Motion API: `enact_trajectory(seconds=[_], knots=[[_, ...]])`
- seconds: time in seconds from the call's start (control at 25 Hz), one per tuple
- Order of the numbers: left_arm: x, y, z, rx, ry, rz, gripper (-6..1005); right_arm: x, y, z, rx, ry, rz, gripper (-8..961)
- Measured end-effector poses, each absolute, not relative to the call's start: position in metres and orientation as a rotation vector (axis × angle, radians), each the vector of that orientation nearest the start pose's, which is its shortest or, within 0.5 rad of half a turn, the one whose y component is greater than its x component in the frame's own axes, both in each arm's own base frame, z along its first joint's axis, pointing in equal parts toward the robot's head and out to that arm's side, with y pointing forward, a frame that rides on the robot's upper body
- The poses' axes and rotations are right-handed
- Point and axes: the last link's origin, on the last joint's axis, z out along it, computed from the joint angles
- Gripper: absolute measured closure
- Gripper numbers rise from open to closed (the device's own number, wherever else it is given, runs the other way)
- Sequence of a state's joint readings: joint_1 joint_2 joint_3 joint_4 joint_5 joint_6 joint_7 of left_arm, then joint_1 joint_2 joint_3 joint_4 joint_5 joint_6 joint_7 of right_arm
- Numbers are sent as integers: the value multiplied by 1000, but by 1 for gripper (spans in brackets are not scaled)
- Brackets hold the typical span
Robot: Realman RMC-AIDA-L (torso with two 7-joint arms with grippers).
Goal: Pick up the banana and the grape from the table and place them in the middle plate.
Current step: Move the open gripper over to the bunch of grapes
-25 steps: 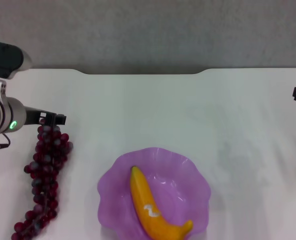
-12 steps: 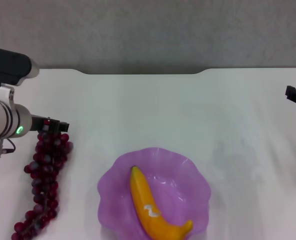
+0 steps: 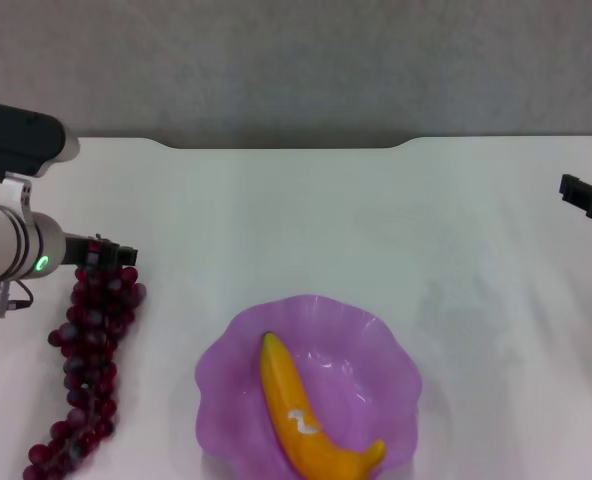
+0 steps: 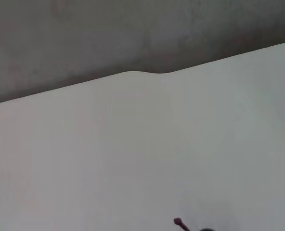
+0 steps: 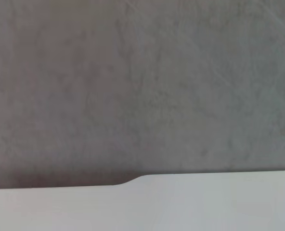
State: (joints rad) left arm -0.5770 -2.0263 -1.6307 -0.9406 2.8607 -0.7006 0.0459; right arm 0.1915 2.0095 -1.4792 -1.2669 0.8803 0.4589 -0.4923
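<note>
The grape (image 3: 88, 340), a long dark red-purple bunch, lies on the white table (image 3: 306, 220) at the left. My left gripper (image 3: 111, 252) is right at the bunch's top end. Only a small red bit of the bunch (image 4: 179, 223) shows in the left wrist view. The yellow-orange banana (image 3: 311, 420) lies inside the purple middle plate (image 3: 216, 362) at the front centre. My right gripper (image 3: 588, 192) is open and empty at the far right edge, well away from the plate.
The table's dark notched back edge (image 3: 286, 146) runs across the rear with a grey wall behind it. The right wrist view shows only that wall and a strip of table (image 5: 214, 202).
My left gripper has dropped a little toward the top of the grape bunch. My right gripper has moved slightly inward from the right edge. Grape, banana and plate have not moved.
</note>
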Motion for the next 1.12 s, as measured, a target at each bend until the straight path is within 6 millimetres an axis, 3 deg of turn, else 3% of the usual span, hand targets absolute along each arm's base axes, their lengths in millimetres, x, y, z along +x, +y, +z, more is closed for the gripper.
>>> enact_trajectory(seconds=[0.76,1.12], knots=[[-281,425,-1,-1868,-1118,183,150,284,377,51,-1813,1045,332,347],[-281,426,1,-1866,-1122,186,332,285,377,50,-1813,1047,331,346]])
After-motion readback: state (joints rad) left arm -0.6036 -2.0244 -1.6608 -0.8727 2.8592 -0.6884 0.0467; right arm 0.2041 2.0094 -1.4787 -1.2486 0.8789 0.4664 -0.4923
